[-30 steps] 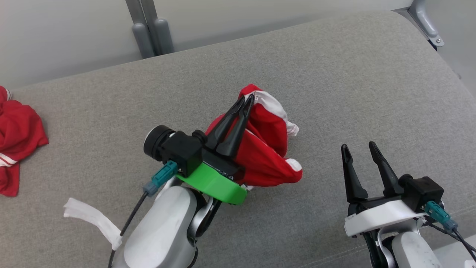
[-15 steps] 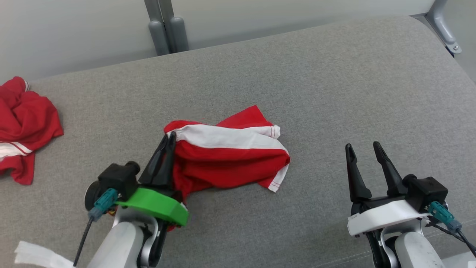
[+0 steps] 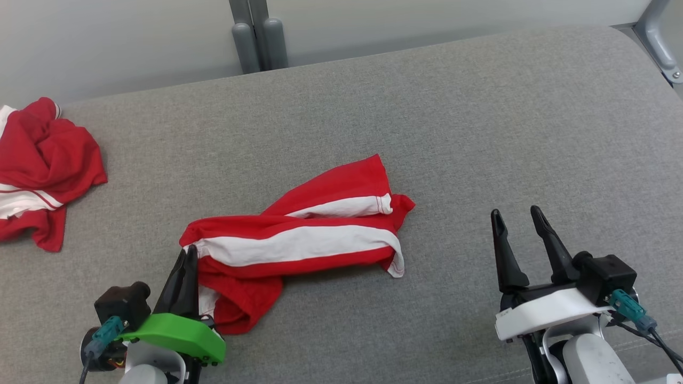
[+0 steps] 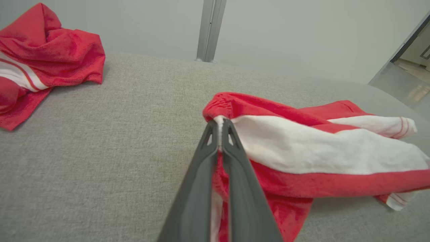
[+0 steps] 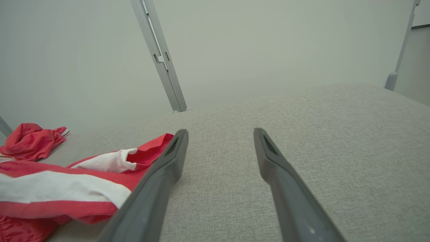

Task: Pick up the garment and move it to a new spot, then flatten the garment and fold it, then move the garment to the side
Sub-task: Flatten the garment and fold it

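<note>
At the lower left of the head view, the left hand has its two dark fingers pressed together on the left end of the garment. The left wrist view shows the white edge of the cloth pinched between the tips. From that pinched end the red garment lies stretched across the grey desk. Its long axis runs left to right and tilts slightly away from the robot, with a broad white band along its length. A red fold bunches just beside the left hand, and the hemmed far end points toward the right side. The right hand sits well apart from the garment, fingers spread wide and holding nothing. A second red and white garment lies crumpled at the desk's far left edge.
</note>
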{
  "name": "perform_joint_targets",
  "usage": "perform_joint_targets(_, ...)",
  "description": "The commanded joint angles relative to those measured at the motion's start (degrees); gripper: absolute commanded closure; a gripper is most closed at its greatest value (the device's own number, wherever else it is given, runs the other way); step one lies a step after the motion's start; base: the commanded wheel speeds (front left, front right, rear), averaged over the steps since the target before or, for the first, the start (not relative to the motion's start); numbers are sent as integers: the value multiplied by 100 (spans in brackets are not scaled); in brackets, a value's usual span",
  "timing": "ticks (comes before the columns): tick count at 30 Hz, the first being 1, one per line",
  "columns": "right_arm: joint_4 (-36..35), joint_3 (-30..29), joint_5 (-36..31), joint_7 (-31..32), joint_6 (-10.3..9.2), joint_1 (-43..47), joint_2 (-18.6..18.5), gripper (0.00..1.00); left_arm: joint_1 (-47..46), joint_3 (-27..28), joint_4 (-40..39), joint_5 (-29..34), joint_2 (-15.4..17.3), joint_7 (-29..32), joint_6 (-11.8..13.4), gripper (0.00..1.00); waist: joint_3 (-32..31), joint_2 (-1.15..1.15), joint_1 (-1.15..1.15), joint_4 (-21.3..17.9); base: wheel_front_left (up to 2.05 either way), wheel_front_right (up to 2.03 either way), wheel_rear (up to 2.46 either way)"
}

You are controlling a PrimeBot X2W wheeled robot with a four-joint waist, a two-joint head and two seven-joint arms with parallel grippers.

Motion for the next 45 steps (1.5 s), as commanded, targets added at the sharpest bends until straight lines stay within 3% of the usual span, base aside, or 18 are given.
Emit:
perform_joint_targets(1,16,11,-15,-20,2,3,-15,0,76,42,96,-71,-14,-32,19,100,-2,0,0,8,0,0,0)
perform_joint_targets(27,181,270,-26,-20,2,65,-14,0,5,504,1716,-282,-201,-166,-181,100,-121,0,0,152,0,0,0)
perform_joint_targets(28,187,276,-28,-20,2,75,-15,0,0,512,1758,-263,-214,-166,-184,85,-135,0,0,160,0,0,0)
perform_joint_targets(29,191,281,-29,-20,2,83,-15,0,-7,527,1770,-246,-226,-168,-191,64,-144,0,0,166,0,0,0)
perform_joint_targets(30,195,287,-32,-20,2,89,-15,0,-21,567,1728,-209,-232,-169,-202,24,-154,0,0,176,0,0,0)
perform_joint_targets(31,198,291,-33,-20,2,96,-15,0,-25,600,1680,-175,-240,-170,-209,5,-164,0,0,185,0,0,0)
perform_joint_targets(32,202,295,-34,-20,2,103,-15,0,-22,648,1606,-117,-249,-170,-211,0,-176,0,0,197,0,0,0)
perform_joint_targets(41,219,349,-65,-20,2,160,-13,0,229,952,737,480,-356,-168,-276,0,-327,0,0,419,0,0,0)
perform_joint_targets(45,289,679,-80,-20,2,94,-9,0,375,1011,363,697,-454,-167,-335,0,-371,0,0,567,0,0,0)
